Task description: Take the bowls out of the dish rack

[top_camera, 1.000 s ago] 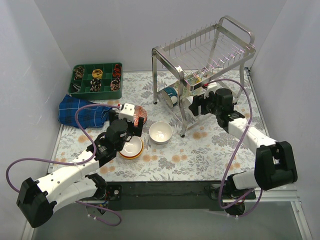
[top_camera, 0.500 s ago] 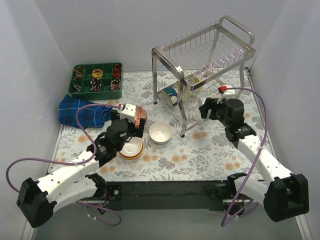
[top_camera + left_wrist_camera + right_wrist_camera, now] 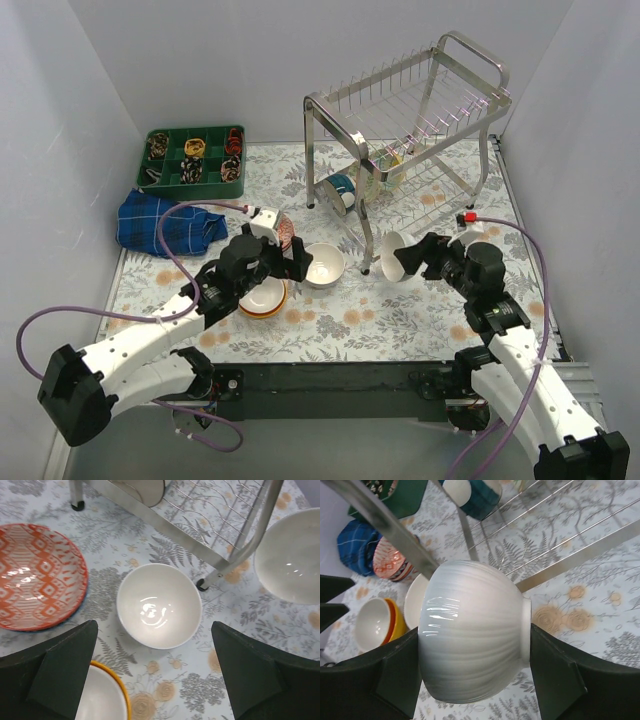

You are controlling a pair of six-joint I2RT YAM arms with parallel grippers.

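My right gripper is shut on a white ribbed bowl, held on its side above the table in front of the steel dish rack; the right wrist view shows the bowl between both fingers. A teal bowl and a leaf-patterned bowl stand in the rack's lower tier. My left gripper is open and empty above a white bowl on the table. An orange bowl and a red-white patterned bowl sit beside it.
A green compartment tray stands at the back left, with a blue checked cloth in front of it. The rack's front leg stands between the white bowl on the table and the held bowl.
My right gripper has pulled back from the rack's lower tier towards the front, bringing out the white ribbed bowl. My left gripper has shifted right, over the white bowl on the table.
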